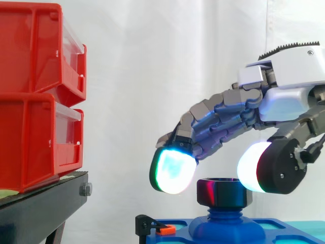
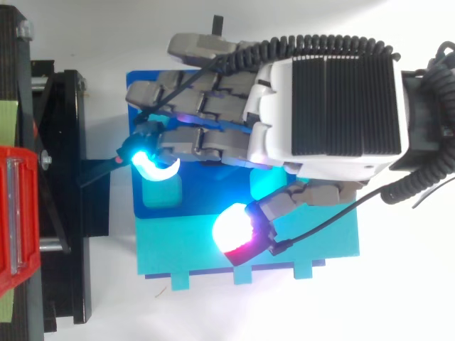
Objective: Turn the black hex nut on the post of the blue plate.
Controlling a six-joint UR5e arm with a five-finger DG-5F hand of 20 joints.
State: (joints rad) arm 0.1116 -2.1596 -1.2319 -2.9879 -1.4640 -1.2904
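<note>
The black hex nut point(image 1: 223, 190) sits on top of the blue post point(image 1: 226, 223), which rises from the blue plate point(image 1: 289, 229). My hand point(image 1: 284, 96) hovers just above it, coming in from the right. The fingers are curved and slope down to the left, with a cyan-glowing fingertip point(image 1: 172, 170) left of the nut. The thumb's white and red pad point(image 1: 254, 168) hangs to the right of the nut. Neither pad touches the nut. From above, the hand point(image 2: 327, 106) covers the plate point(image 2: 160, 206) and hides the nut.
Two stacked red bins point(image 1: 35, 96) stand on a black stand point(image 1: 40, 203) to the left of the plate. A small black and orange clamp point(image 1: 161, 230) sits at the plate's left edge. A white curtain hangs behind.
</note>
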